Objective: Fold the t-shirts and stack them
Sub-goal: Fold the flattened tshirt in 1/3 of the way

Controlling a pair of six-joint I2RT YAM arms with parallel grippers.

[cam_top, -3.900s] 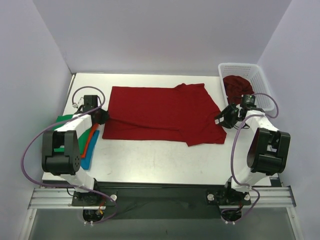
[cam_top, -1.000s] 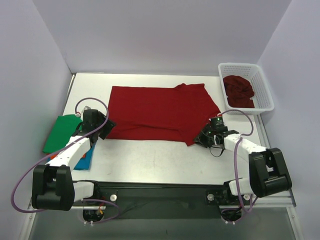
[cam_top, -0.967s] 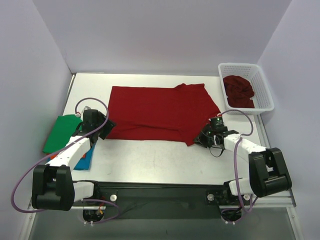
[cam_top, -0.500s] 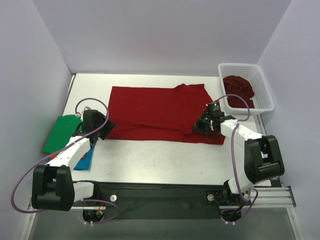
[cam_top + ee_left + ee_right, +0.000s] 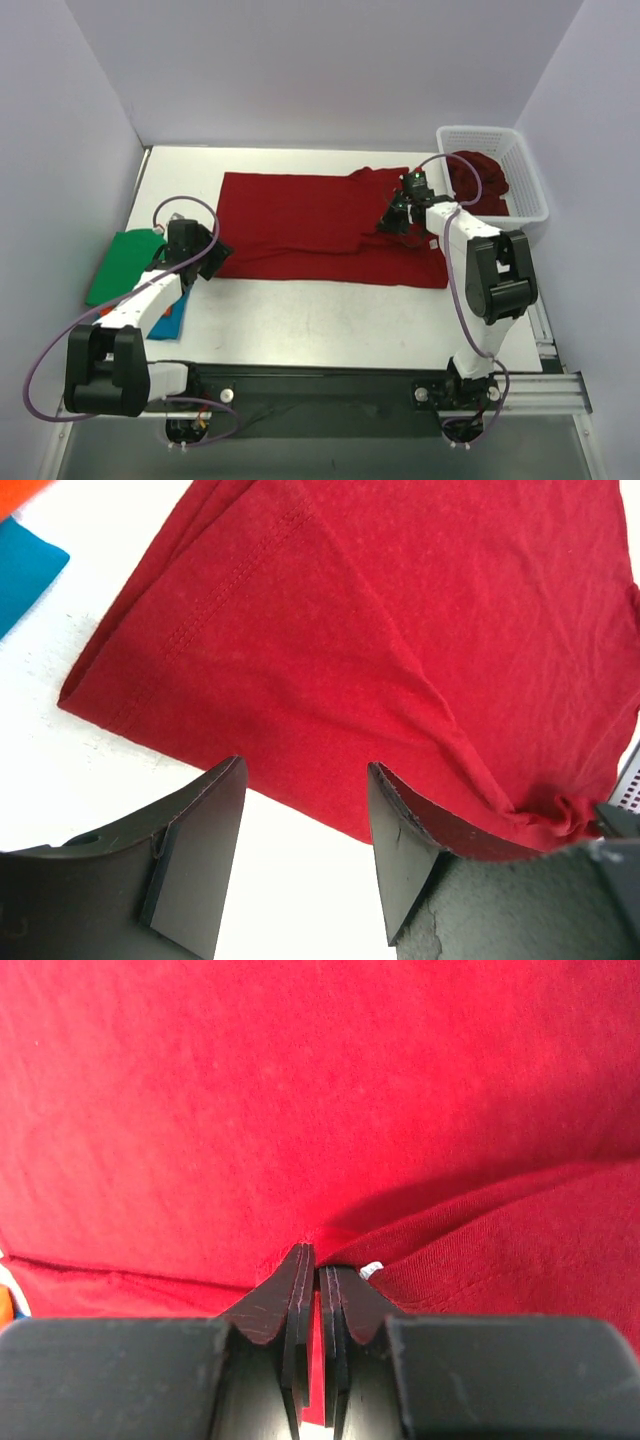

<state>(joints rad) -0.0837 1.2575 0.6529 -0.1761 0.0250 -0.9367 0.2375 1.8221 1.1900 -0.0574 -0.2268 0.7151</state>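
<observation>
A dark red t-shirt (image 5: 300,215) lies spread across the middle of the table. My right gripper (image 5: 392,222) rests on its right part, shut on a pinch of the red cloth (image 5: 300,1090). In the right wrist view the gripper (image 5: 318,1260) has cloth between its closed jaws, and a small white label (image 5: 371,1270) shows beside them. My left gripper (image 5: 205,258) hovers open at the shirt's near left corner. Seen from the left wrist, that gripper (image 5: 305,790) holds nothing, with the hem of the shirt (image 5: 380,610) just beyond its fingertips.
A white mesh basket (image 5: 525,170) at the back right holds another dark red t-shirt (image 5: 478,180). At the left edge lie a folded green t-shirt (image 5: 118,265) and a blue one (image 5: 172,318). Grey walls enclose the table on three sides.
My right gripper closed on the cloth near the shirt's near right corner and moved toward the back of the table with it. The left arm has moved a little and opened its gripper.
</observation>
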